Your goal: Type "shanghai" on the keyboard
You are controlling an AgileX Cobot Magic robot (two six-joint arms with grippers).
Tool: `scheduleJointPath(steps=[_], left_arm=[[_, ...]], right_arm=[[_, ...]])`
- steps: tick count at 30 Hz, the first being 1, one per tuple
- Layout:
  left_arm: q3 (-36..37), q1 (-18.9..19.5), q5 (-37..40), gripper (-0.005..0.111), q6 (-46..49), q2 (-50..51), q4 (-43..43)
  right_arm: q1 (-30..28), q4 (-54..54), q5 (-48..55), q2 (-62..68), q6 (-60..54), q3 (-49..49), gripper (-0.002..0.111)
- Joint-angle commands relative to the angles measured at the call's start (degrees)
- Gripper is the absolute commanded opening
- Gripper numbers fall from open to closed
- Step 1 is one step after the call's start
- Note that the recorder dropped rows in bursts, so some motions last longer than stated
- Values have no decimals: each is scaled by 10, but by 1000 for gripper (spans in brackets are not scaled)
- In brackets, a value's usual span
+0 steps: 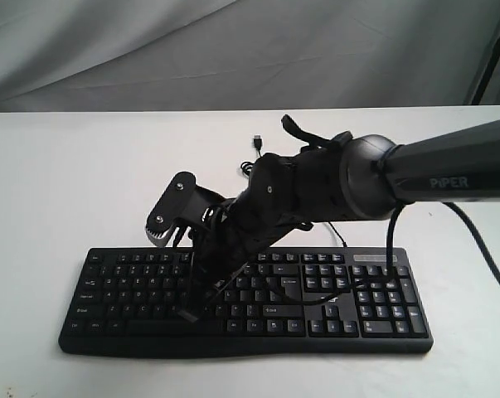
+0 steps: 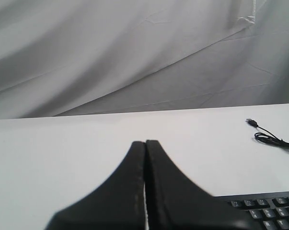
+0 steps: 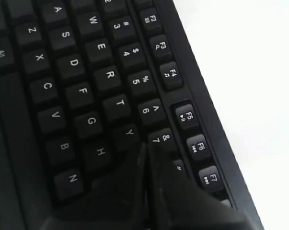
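Note:
The black keyboard (image 1: 117,290) lies along the near side of the white table, number pad to the right. My right gripper (image 1: 189,313) reaches across from the right and points down over its left-middle keys, jaws shut on nothing. In the right wrist view the shut tips (image 3: 146,146) sit among the Y, 7 and H keys of the keyboard (image 3: 77,91), hiding the key under them; I cannot tell whether they touch it. My left gripper (image 2: 145,143) is shut and empty above bare table, with a corner of the keyboard (image 2: 269,211) beside it. It does not show in the exterior view.
The thin black USB cable with its plug (image 1: 257,142) lies loose on the table behind the keyboard, and the same plug (image 2: 252,122) shows in the left wrist view. A grey cloth backdrop (image 1: 233,50) hangs behind the table. White table (image 1: 59,182) surrounds the keyboard.

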Motion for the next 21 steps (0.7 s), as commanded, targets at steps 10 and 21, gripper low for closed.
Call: scheduleJointPath(steps=[10,21], left_arm=[[1,-4,-3,0,-2,-1,0],[1,-4,-3,0,-2,-1,0]], right_arm=[[-13,7,-25,-10,3,30,0],[-13,7,-20,-9,5,31,0]])
